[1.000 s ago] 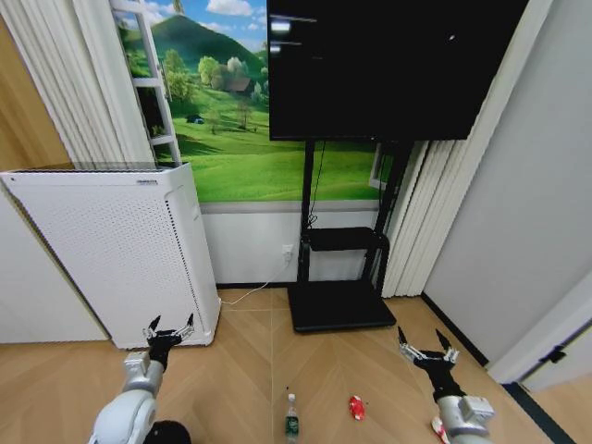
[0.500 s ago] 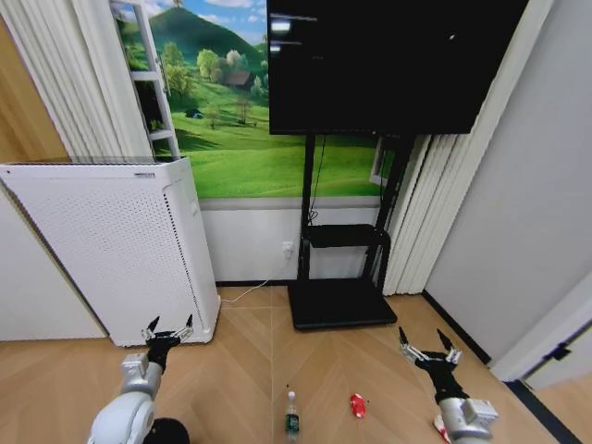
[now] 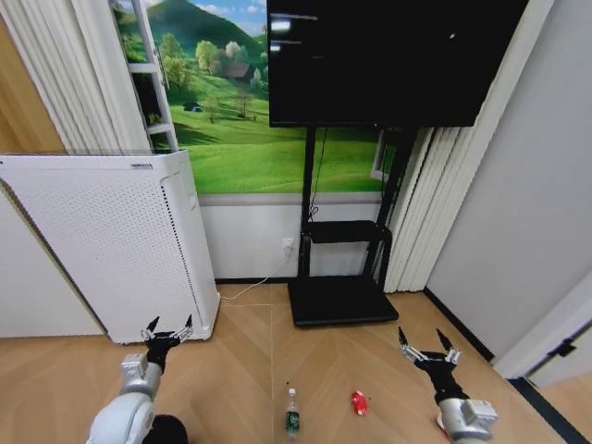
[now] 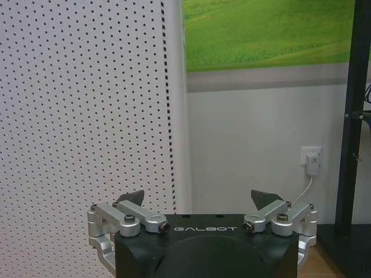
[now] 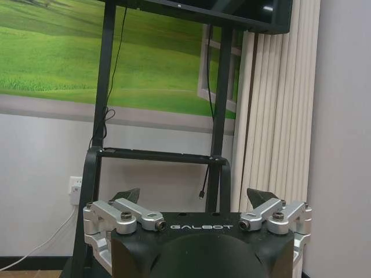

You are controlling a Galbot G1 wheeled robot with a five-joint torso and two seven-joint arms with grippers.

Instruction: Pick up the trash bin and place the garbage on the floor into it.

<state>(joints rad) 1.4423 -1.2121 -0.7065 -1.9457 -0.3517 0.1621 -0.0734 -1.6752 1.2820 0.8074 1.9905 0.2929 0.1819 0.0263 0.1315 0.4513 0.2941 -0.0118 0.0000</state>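
Herringbone wooden floor [image 3: 231,370] carries a clear plastic bottle [image 3: 292,418] with a green label and a crushed red can [image 3: 358,402] beside it. Left gripper [image 3: 167,331] hovers by the perforated white appliance [image 3: 111,240], right gripper [image 3: 427,350] near the can; both jaws spread wide, empty.

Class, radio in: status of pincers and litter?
Left pincer open, right pincer open, both empty. Bottle and red can on floor.
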